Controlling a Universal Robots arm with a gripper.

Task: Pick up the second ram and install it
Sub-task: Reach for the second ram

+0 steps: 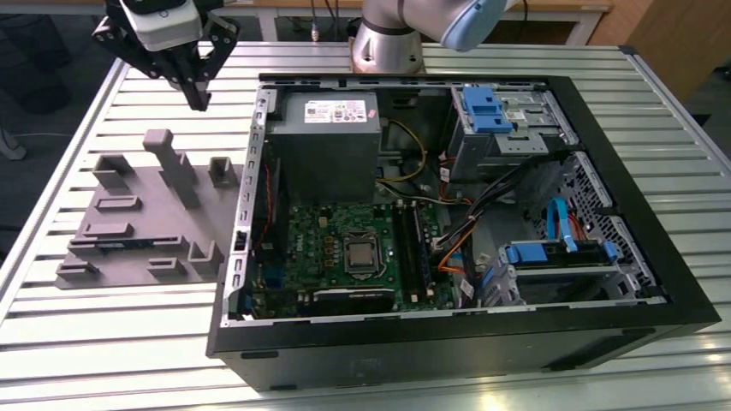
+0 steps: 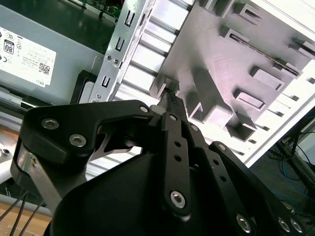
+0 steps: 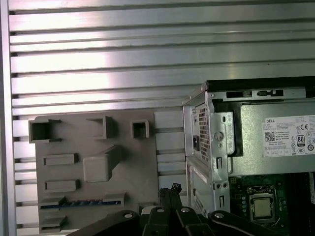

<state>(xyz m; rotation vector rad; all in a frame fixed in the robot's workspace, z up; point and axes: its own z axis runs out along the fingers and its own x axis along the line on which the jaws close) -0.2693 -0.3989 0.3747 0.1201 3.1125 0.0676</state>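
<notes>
**A:** ok so what's actually sitting on that slatted metal table (image 1: 68, 342)?

**B:** black PC case (image 1: 457, 347) on its side, panel off. Grey power supply (image 1: 325, 145) inside, green motherboard (image 1: 303, 248) right next to it, CPU (image 1: 359, 254) showing in its socket.

**A:** anything else?

**B:** grey fixture plate (image 1: 143, 244) just beside the case, on the exterior view's left. Also a blue drive caddy (image 1: 489, 110) inside, over on the exterior view's right.
</notes>
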